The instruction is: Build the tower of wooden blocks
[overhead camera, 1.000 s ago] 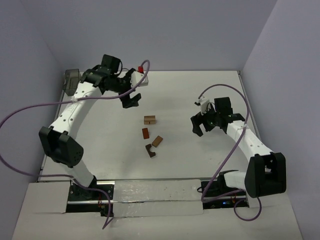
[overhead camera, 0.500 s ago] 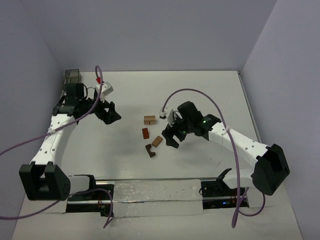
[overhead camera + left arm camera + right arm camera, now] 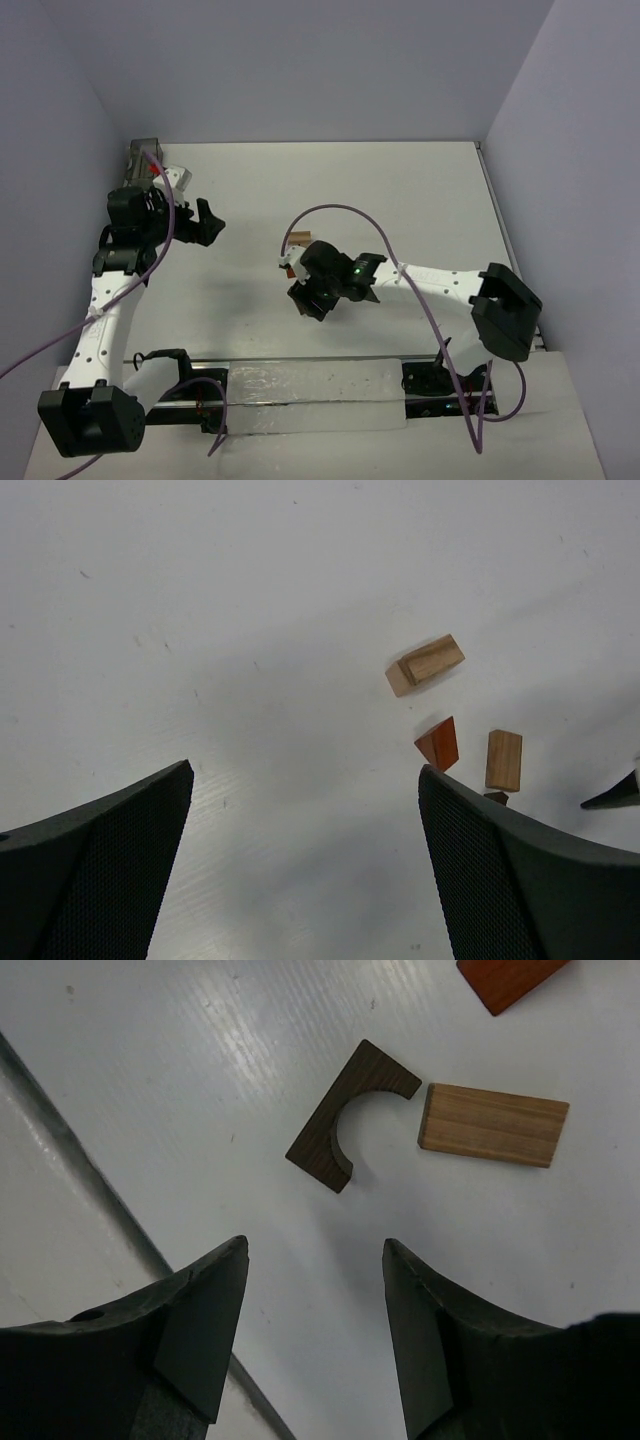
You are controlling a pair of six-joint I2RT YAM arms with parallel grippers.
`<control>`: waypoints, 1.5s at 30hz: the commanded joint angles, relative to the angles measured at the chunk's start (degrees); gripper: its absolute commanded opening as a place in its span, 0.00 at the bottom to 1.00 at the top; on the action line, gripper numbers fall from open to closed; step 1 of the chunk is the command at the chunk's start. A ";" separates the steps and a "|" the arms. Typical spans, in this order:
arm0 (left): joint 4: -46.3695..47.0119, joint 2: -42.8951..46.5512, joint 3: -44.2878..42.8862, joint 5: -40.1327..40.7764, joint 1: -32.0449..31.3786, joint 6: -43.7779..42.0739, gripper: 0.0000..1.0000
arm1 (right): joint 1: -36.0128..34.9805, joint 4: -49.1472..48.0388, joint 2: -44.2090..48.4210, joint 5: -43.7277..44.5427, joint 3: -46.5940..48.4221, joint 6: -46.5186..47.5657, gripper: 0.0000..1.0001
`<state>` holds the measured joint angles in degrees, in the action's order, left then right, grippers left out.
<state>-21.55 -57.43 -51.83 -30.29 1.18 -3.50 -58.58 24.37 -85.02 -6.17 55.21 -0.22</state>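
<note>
The right gripper (image 3: 315, 1260) has swung over the arch block (image 3: 330, 1138); left gripper (image 3: 305, 775) retreated.

No text, label, brand, number or sign can be read in any view. The wooden blocks (image 3: 493, 1125) show only bare grain, and the white table (image 3: 420, 190) carries no legible marking.

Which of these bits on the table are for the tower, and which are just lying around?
For the tower:
tan block
reddish wedge
tan cuboid
dark arched block

Just lying about:
grey container
purple cables
</note>
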 commanded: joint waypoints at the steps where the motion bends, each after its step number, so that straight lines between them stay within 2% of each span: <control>1: 4.15 3.06 0.79 3.07 0.57 5.47 0.99 | -0.75 -3.73 -3.75 2.42 4.87 -5.76 0.61; 6: 3.25 2.94 0.72 3.31 0.57 5.49 0.99 | -0.82 -5.48 -7.92 3.06 8.09 -8.77 0.52; 18: 3.06 3.73 0.91 4.46 0.66 5.44 0.99 | -0.75 -4.94 -15.97 2.53 13.06 -12.03 0.48; 23: 2.49 3.97 0.84 4.89 0.66 5.20 0.99 | -0.73 -4.87 -17.90 2.04 13.75 -12.85 0.43; 38: -0.31 5.33 1.20 1.77 0.66 -0.54 0.99 | -0.31 -6.31 -18.95 3.71 10.99 -12.55 0.41; 41: -0.60 5.45 1.38 0.56 0.66 -1.53 0.99 | -0.31 -7.37 -17.71 4.44 9.66 -11.74 0.33; 45: -3.88 5.91 1.38 -5.68 0.66 -6.65 0.99 | 0.01 -7.58 -15.75 2.97 8.54 -10.09 0.15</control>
<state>-22.23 -52.86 -50.11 -28.68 1.50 -4.99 -59.00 18.67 -104.34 -3.38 65.10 -11.99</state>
